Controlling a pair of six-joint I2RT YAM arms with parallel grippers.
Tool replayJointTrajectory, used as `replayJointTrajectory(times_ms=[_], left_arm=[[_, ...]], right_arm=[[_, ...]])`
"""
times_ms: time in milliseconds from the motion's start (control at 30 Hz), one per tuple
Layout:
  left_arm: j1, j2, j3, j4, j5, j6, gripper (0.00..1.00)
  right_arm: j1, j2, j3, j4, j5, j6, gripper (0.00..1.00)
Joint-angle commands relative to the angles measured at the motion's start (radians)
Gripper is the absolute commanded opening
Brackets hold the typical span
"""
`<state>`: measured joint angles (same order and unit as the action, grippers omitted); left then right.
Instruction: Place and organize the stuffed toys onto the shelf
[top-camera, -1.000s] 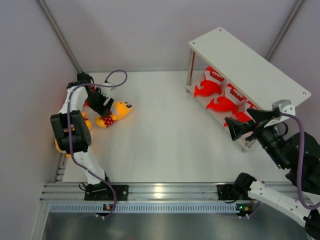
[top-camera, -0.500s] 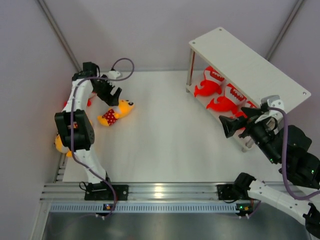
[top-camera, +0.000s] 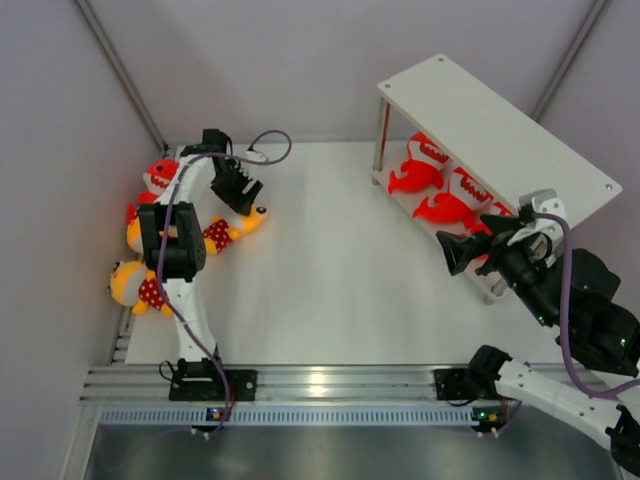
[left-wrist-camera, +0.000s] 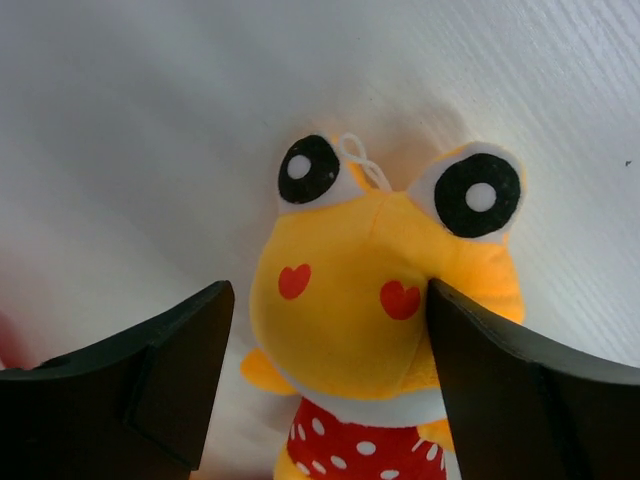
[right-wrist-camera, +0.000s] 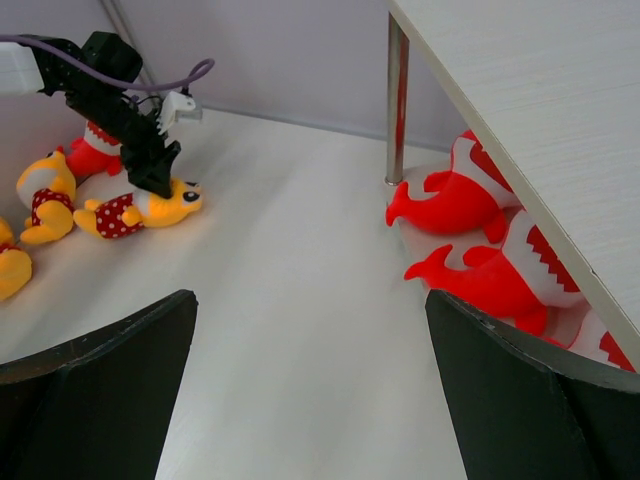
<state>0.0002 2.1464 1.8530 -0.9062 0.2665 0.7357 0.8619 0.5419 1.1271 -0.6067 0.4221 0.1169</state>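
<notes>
A yellow-orange plush with red dotted shorts (top-camera: 232, 224) lies on its back at the far left of the table. My left gripper (top-camera: 243, 190) hovers over its head, open. In the left wrist view the head (left-wrist-camera: 372, 325) sits between the fingers, the right finger (left-wrist-camera: 500, 380) at its cheek and the left one apart. A red shark (top-camera: 160, 175) and two more yellow plushes (top-camera: 135, 285) lie by the left wall. The pale shelf (top-camera: 500, 130) stands at the right with three red sharks (top-camera: 440, 208) on its lower board. My right gripper (top-camera: 452, 250) is open and empty beside it.
The left arm's link (top-camera: 172, 245) lies over the plushes by the left wall. In the right wrist view the shelf's grey leg (right-wrist-camera: 397, 100) stands next to the farthest shark. Walls close in the table on three sides.
My left gripper has moved slightly right to above the yellow plush's head, uncovering the shark and plushes by the left wall. My right gripper has drawn slightly left, away from the shelf.
</notes>
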Motion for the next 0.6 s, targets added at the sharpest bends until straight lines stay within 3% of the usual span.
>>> replayJointTrajectory(times_ms=[0,33,67,133,167,333,367,467,567], left_arm=[[0.006,-0.02,-0.009,0.01,-0.006,-0.042,0.74],[0.006,-0.029,-0.021,0.01,0.028,-0.054,0.67],[0.006,-0.052,-0.024,0.007,0.045,-0.091,0.49],[0.001,-0.075,-0.046,0.009,0.071,-0.122,0.28],[-0.024,-0.104,-0.055,0.009,0.083,-0.148,0.01],[-0.046,-0.209,-0.032,0.033,0.074,-0.323,0.0],[-0.052,-0.285,-0.019,0.062,0.062,-0.438,0.0],[-0.112,-0.449,-0.011,0.17,-0.094,-0.659,0.0],[-0.212,-0.557,-0.015,0.202,-0.232,-0.783,0.0]], right_arm=[[0.008,-0.011,0.03,0.024,0.012,0.017,0.99],[0.008,-0.011,0.031,0.025,0.012,0.015,0.99],[0.006,-0.01,0.031,0.024,0.012,0.015,0.99],[0.006,-0.005,0.025,0.033,0.024,0.017,0.99],[0.008,-0.003,0.02,0.039,0.03,0.015,0.99],[0.008,0.052,0.022,0.064,0.006,-0.002,0.99],[0.008,0.064,0.034,0.073,0.003,-0.014,0.99],[0.008,0.133,0.059,0.146,-0.025,-0.034,0.99],[0.006,0.245,0.079,0.243,-0.13,-0.01,0.99]])
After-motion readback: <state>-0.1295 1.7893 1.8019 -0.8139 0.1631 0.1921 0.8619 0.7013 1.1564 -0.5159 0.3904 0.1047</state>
